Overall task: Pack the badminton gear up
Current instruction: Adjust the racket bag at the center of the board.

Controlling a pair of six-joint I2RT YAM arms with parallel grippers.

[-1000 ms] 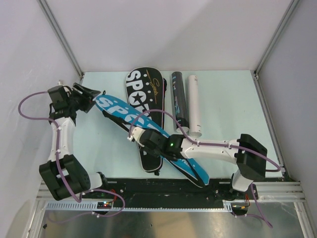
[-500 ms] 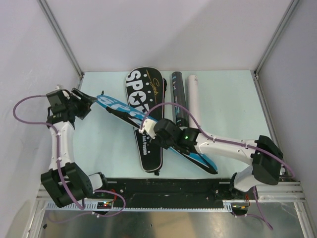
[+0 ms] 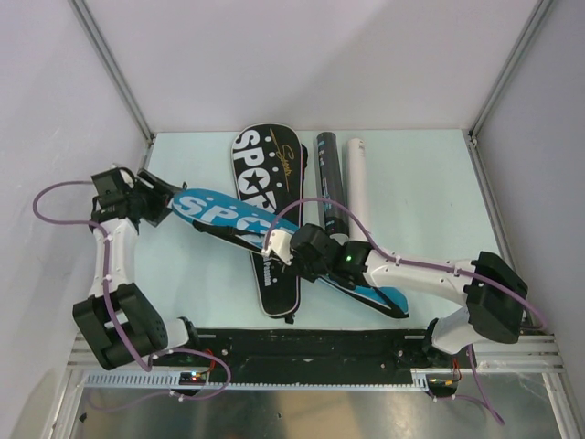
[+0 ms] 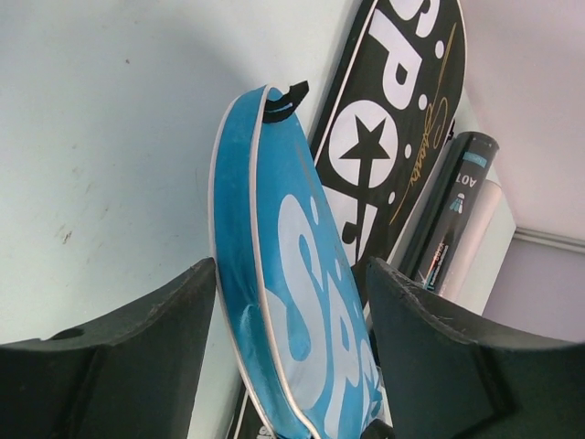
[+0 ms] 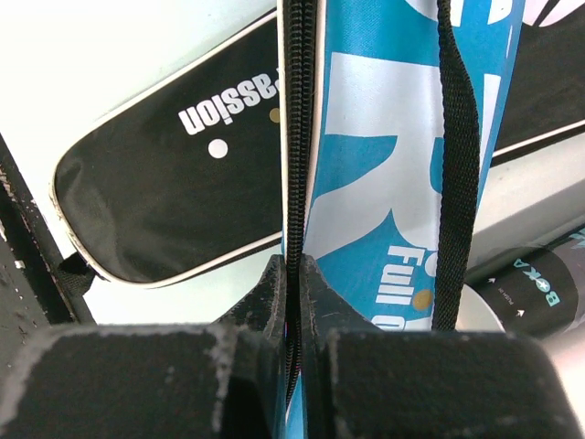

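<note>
running diagonally over the table (image 3: 192, 274), the blue cover (image 3: 224, 216) is laid with its long axis from far-left to near-right, rounded head toward the left gripper (image 3: 157, 203), and it is crossed over the black cover (image 3: 267, 169). the head is framed by the left jaws, which are spread, seemingly without contact. its zipper edge (image 5: 294, 137) is pinched mid-length in the right gripper (image 3: 280, 247).

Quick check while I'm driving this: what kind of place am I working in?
Probably a lab test cell, not a sports hall: bare white walls, metal corner posts, and a pale table boxed in by them.
</note>
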